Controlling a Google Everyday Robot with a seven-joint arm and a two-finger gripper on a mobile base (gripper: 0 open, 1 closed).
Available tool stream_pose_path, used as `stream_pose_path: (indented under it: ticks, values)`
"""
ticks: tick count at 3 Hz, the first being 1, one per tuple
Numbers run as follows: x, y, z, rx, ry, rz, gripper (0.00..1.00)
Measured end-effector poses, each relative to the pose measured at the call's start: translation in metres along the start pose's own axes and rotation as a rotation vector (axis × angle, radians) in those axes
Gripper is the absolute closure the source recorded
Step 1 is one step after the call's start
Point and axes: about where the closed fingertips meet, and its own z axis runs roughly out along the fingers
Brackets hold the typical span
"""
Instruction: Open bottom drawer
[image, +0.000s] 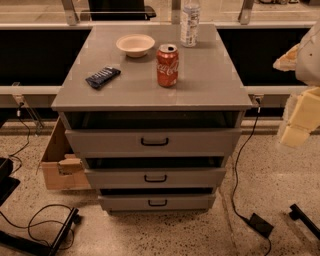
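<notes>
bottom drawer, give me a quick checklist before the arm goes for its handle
1. Target is the lowest, narrowest front, the bottom drawer: ok.
2. Its black handle shows unblocked: ok.
3. Gripper at the handle: not ok; it hangs at the right edge, above and away from the drawer fronts.
4. Power adapter on the floor lies right of the drawer front, not before it: ok.
5. How far the drawer is already out: cannot tell.
6. Cola can upright, back from the top's edge: ok.

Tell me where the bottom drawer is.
The bottom drawer is lowest in the cabinet, centre frame, beneath the middle drawer; the gripper hovers far right.
</notes>
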Motion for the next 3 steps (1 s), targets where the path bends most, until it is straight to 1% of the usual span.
stream_pose_path:
  ticks: [1,2,3]
  values:
    - [0.0,0.0,0.0,0.0,0.0,0.0,0.0]
    - [0.001,0.005,0.015,0.012,0.069,0.0,0.0]
    - [0.007,0.017,0.051,0.058,0.194,0.006,0.0]
